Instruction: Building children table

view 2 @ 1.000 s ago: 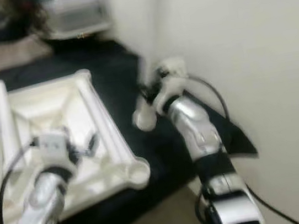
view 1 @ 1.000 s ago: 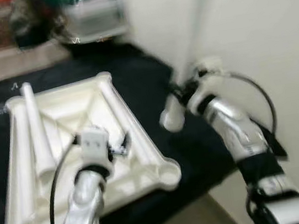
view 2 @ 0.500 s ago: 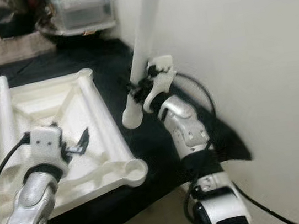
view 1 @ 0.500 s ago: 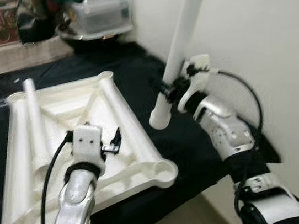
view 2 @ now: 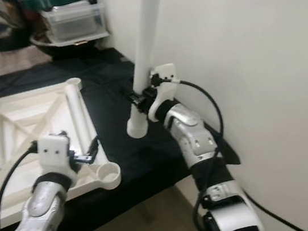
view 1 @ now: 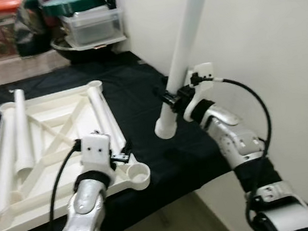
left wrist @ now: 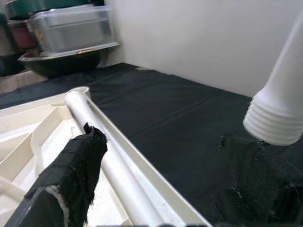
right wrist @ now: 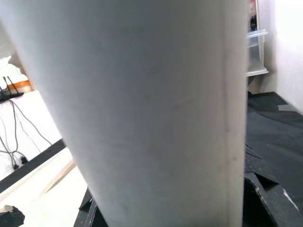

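White plastic all round: upside-down table top (view 1: 48,136) lying on the black cloth (view 1: 139,89), taking up the cloth's left half, near edge close to the cloth's front edge. Round leg socket (view 1: 135,176) at its near right corner, open and unfilled. Three loose legs resting on the underside: one (view 1: 103,114) along the right rail, two more, (view 1: 20,129) and (view 1: 1,154), over by the left side.

Right gripper (view 1: 174,97) clamped round a fourth leg (view 1: 184,39), gripping it low down, near its bottom end. Leg tilted, upper part leaning toward the white wall (view 1: 256,26) and running out past the top of the picture, ribbed bottom end (left wrist: 277,120) hanging just above the cloth near its right edge, well apart from the table top.

Left gripper (left wrist: 170,182) hovering over the near right corner of the table top, just by that socket. Fingers (left wrist: 75,165) spread wide, black-padded, nothing between them, with the right rail and its leg running off ahead.

Back past the cloth's far edge: clear plastic tub (view 1: 93,25) sitting on a dark bowl (view 1: 84,47), green lid (view 1: 69,2) and other clutter behind, too blurry to name.
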Available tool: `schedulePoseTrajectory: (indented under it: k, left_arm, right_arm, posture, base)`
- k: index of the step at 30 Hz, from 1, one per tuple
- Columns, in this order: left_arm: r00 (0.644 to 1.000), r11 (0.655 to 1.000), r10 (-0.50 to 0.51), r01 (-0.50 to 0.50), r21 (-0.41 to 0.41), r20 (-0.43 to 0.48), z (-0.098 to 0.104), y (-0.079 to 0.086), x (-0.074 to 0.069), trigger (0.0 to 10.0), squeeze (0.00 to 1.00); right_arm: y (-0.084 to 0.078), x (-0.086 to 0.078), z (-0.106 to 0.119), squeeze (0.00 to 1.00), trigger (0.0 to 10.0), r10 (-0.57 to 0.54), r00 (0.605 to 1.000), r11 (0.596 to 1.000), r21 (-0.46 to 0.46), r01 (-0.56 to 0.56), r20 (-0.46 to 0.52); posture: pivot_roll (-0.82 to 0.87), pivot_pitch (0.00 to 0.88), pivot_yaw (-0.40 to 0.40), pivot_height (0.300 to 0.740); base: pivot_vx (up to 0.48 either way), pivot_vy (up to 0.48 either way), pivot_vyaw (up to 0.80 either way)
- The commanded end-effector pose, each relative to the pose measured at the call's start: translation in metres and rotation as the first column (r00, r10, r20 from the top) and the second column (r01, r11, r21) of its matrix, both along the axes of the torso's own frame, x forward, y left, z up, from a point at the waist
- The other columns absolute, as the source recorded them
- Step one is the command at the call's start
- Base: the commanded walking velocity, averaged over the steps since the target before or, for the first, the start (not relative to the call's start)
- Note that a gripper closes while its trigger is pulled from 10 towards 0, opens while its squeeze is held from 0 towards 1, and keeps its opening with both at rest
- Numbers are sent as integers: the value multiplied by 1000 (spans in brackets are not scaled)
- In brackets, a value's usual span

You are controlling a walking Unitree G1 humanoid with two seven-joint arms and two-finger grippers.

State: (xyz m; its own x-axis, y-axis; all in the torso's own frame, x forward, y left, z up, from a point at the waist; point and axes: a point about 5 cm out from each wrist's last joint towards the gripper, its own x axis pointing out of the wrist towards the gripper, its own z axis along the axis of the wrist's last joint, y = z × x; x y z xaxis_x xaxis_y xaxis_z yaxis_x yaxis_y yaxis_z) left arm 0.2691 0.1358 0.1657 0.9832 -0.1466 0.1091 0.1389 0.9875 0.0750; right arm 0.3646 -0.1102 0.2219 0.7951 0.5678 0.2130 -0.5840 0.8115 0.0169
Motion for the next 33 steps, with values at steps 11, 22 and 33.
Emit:
schedulePoseTrajectory:
  k: [11, 22, 33]
  left_arm:
    - [1000, 1000, 1, -1, 7, -23, -4, 2, 0, 10000, 0]
    - [1000, 1000, 4, -4, 15, -24, -3, 3, -2, 10000, 0]
    - [999, 1000, -17, 17, 12, -38, -3, 1, -3, 10000, 0]
  right_arm:
    - [6, -2, -3, 0, 10000, 26, 1000, 1000, -3, -26, 0]
    - [9, -4, -6, 0, 10000, 37, 999, 999, -1, -37, -10]
    - [13, -6, -6, 0, 10000, 69, 998, 998, -5, -69, -16]
  posture:
    - [112, 0, -85, 740]
    - [122, 0, -88, 740]
    - [124, 0, -90, 740]
  base:
    - [0, 286, 0]
    - [0, 0, 0]
    - [0, 130, 0]
